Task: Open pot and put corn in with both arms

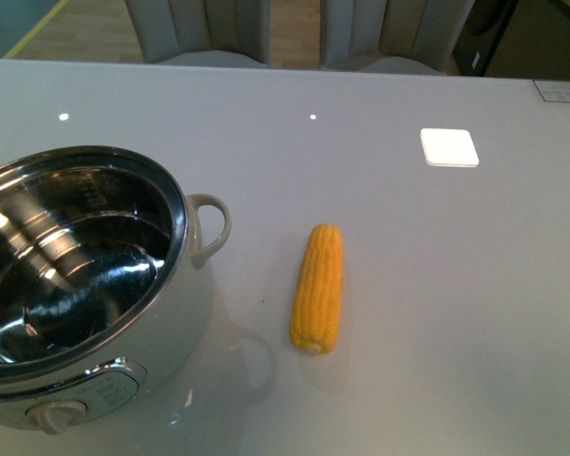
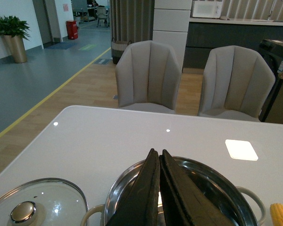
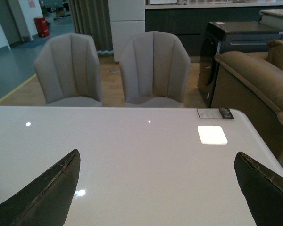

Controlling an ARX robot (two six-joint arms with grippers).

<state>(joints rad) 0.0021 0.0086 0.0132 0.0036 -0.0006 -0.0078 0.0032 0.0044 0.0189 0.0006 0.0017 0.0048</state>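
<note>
Pot point(image 1: 182, 318) (round, white, steel bowl) uncovered, bare yellow corn cob point(image 1: 318, 285) beside it; L claw point(image 2: 157, 151) together, R claw point(image 3: 156, 153) apart.

a grey chair point(image 2: 148, 77) and its twin point(image 2: 236, 82) stand at the far edge of the glossy white table point(image 1: 427, 285). beyond them there's a potted plant point(image 2: 12, 33) by the wall.

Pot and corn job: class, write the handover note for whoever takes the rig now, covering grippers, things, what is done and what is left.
Left gripper: shut, empty, pointing toward the pot.
Right gripper: open, empty, above bare table.
Pot: open, bowl empty. Lid lies on the table beside it.
Corn: flat on the table beside the pot's handle side, not touching it.
Done: lid off.
Left: grasp corn, place it in the pot.
</note>
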